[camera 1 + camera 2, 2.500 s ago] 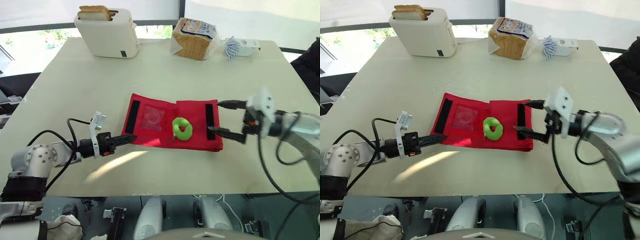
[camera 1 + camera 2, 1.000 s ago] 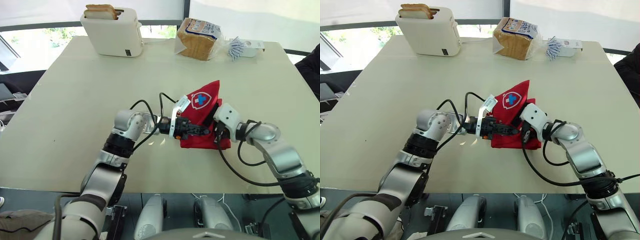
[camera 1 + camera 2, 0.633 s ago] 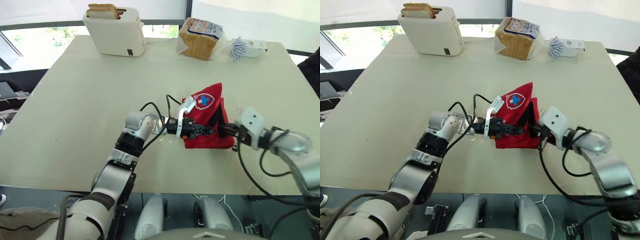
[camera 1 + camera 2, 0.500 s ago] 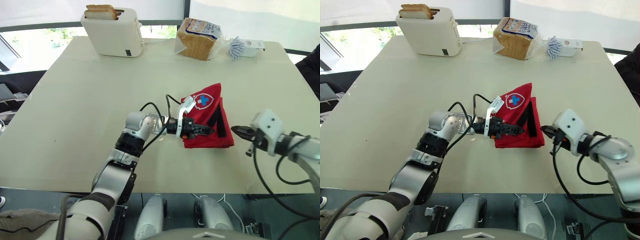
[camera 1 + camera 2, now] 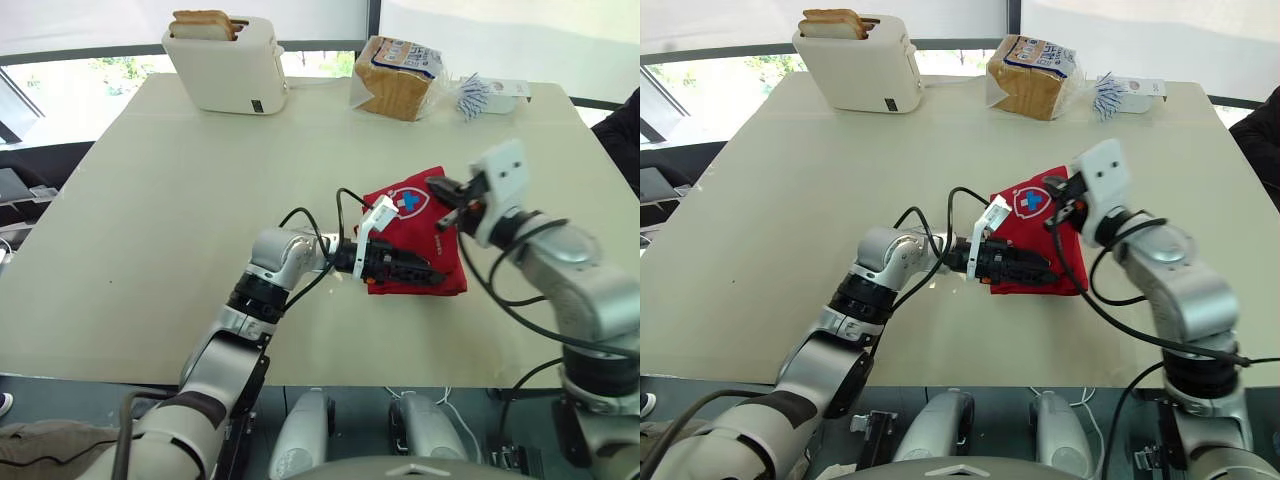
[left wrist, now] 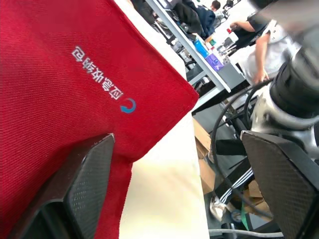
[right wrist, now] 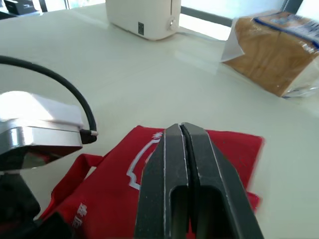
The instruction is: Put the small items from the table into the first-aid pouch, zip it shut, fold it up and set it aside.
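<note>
The red first-aid pouch [image 5: 412, 235] lies folded on the table [image 5: 160, 200], its white shield with a blue cross facing up. My left gripper [image 5: 422, 272] reaches in low at the pouch's near edge and is open. In the left wrist view its fingers [image 6: 75, 189] stand wide apart, with the red cloth [image 6: 75, 74] lying against one of them. My right gripper [image 5: 440, 190] is shut with nothing in it. It hovers over the pouch's far right corner, and the right wrist view has its tips [image 7: 182, 128] above the red fabric [image 7: 109, 189].
A white toaster [image 5: 225, 62] holding bread stands at the back left. A bagged loaf [image 5: 395, 75] and a small packet [image 5: 490, 92] sit at the back right. Cables loop from my left wrist [image 5: 300, 225] beside the pouch.
My left gripper has opened and let go of the pouch's flap, which has dropped lower. My right arm has swung from the table right of the pouch to above its far corner.
</note>
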`<state>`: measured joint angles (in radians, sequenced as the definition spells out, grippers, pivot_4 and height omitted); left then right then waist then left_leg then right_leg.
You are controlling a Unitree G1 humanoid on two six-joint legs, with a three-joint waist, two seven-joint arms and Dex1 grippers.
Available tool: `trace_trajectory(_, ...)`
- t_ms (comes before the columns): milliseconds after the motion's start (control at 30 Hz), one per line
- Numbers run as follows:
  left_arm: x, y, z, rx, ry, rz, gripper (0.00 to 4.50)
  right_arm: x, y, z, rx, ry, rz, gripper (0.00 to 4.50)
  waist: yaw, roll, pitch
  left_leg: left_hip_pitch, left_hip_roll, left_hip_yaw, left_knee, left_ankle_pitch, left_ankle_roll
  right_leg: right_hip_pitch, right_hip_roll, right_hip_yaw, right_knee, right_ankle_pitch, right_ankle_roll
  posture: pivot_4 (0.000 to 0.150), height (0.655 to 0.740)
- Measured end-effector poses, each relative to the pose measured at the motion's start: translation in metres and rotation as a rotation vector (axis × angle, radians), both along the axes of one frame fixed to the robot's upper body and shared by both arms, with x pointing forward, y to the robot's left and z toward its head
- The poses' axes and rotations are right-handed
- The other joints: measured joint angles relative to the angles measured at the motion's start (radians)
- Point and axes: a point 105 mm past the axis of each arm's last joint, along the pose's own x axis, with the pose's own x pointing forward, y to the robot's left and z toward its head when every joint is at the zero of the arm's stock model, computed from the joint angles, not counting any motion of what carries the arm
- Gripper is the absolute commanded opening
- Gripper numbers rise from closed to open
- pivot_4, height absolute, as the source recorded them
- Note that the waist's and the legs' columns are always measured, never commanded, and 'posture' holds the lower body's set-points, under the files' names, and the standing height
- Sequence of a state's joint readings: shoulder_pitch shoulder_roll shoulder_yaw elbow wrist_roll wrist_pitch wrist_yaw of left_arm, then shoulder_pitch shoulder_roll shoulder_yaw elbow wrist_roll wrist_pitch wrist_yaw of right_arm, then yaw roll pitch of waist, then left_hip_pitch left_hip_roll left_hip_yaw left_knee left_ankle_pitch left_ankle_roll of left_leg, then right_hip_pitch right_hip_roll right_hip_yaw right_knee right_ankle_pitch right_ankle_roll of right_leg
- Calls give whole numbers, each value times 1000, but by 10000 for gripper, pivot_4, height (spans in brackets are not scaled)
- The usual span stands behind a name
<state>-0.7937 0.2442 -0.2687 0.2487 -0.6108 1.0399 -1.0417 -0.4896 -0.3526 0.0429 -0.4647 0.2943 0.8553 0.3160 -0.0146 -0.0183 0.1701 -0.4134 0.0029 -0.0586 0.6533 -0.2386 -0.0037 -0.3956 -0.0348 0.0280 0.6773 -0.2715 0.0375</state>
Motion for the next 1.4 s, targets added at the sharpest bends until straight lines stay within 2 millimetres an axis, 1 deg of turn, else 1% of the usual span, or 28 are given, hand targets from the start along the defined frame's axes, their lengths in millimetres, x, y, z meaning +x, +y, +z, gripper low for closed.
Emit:
trace_trajectory(33,0,1,-1,3,-3,-1,43375,5,1,-1,21,-4,-21,0,-1,0,0,0,0,0,0,1,-1,0,0,0,0,0,0,1500,7400)
trace_trajectory(67,0,2,-2,10,-15,-1,43375,16,2,-3,49,-24,-63,0,-2,0,0,0,0,0,0,2,-3,0,0,0,0,0,0,1500,7400)
trace_trajectory(167,-2,1,-2,10,-34,-11,43375,29,4,-11,57,-42,-99,0,-2,0,0,0,0,1,0,2,-3,0,0,0,0,0,0,1500,7400)
trace_trajectory(200,-2,1,-2,9,-47,-12,43375,34,10,-20,57,-45,-103,0,-3,0,0,0,0,1,0,2,-3,0,0,0,0,0,0,1500,7400)
trace_trajectory(233,-2,1,-2,8,-49,-12,43375,34,10,-21,57,-43,-102,0,-3,0,0,0,0,1,0,2,-3,0,0,0,0,0,0,1500,7400)
trace_trajectory(300,-4,3,-3,0,-82,-10,43375,39,15,-40,61,-24,-110,0,-4,0,0,0,0,1,0,2,-4,0,0,0,0,0,0,1500,7400)
trace_trajectory(333,-4,3,-2,-1,-85,-10,43375,39,15,-42,59,-21,-112,0,-3,0,0,0,0,1,0,2,-4,0,0,0,0,0,0,1500,7400)
trace_trajectory(367,-5,5,-2,-6,-105,-6,43375,40,13,-49,54,-27,-129,0,-3,0,0,0,0,1,0,2,-4,0,0,1,0,0,0,1500,7400)
trace_trajectory(433,-2,12,3,-18,-180,16,43375,39,10,-57,59,-55,-158,0,-4,0,0,1,1,0,0,2,-4,0,0,1,0,0,0,1500,7400)
trace_trajectory(467,-2,14,4,-21,-192,21,43375,39,9,-58,61,-59,-162,0,-4,1,-1,1,1,0,-1,2,-3,0,0,1,0,0,0,1500,7400)
trace_trajectory(533,0,29,13,-45,-279,60,43375,36,9,-62,96,-71,-174,0,-5,1,-1,2,1,0,-1,2,-4,0,1,2,0,0,0,1500,7400)
trace_trajectory(600,-2,39,19,-57,-331,72,43375,35,7,-65,114,-74,-181,0,-6,1,-1,2,2,0,-1,2,-4,1,1,2,0,0,0,1500,7400)
trace_trajectory(667,-7,54,30,-78,-393,94,43375,35,4,-66,178,-72,-202,0,-6,1,-2,3,2,0,-2,2,-3,1,1,2,0,0,0,1500,7400)
trace_trajectory(767,-10,68,39,-93,-428,122,43375,35,1,-65,243,-72,-222,0,-5,0,-2,3,3,0,-1,0,0,2,1,2,0,0,0,1500,7400)
trace_trajectory(867,-12,87,47,-110,-452,169,43375,36,-3,-63,314,-74,-264,0,-6,1,-2,4,3,0,-1,0,0,1,1,2,0,0,0,1500,7400)
trace_trajectory(1033,-15,100,54,-133,-459,199,43375,40,-3,-61,343,-83,-315,0,-7,1,-2,4,3,0,-2,0,0,1,1,3,1,0,0,1500,7400)
trace_trajectory(1167,-17,103,62,-146,-489,207,43375,42,-4,-61,351,-79,-344,0,-12,1,-2,4,3,0,-2,0,0,1,1,3,1,0,0,1500,7400)
trace_trajectory(1300,-15,110,72,-149,-543,256,43375,45,-6,-70,372,-20,-386,0,-21,0,-3,5,3,0,-2,0,0,2,2,3,1,0,0,1500,7400)
trace_trajectory(1400,-18,115,78,-133,-588,268,43375,44,-8,-76,396,20,-387,0,-24,-1,-3,9,3,1,-4,0,1,5,2,4,0,0,-1,1500,7400)
